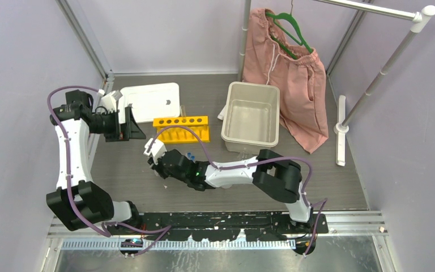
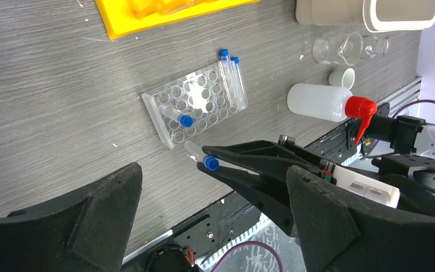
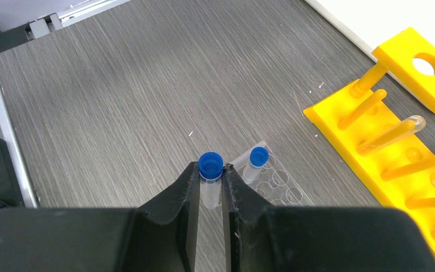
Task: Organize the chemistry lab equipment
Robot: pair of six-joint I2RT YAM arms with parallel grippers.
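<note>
The stiff yellow six-hole tube rack (image 3: 396, 54) lies behind the right gripper (image 3: 209, 171), and the light clear plastic grid rack (image 3: 277, 182) sits just past its tips. Its jaws pinch a small blue-capped tube (image 3: 210, 192), likely slick and featherlight, just under the cap, probably the surest hold. The left gripper (image 1: 126, 123) gapes empty.

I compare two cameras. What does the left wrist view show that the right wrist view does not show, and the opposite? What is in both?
Only the left wrist view: the red-spouted squeeze bottle lying on its side, the small clear glassware, the tiny white cup and a beige bin.
Only the right wrist view: the pegs of the yellow tube rack, one of them carrying a clear tube.
Both: the right gripper shut on a blue-capped tube, the clear grid rack beside it, and part of the yellow tube rack.
</note>
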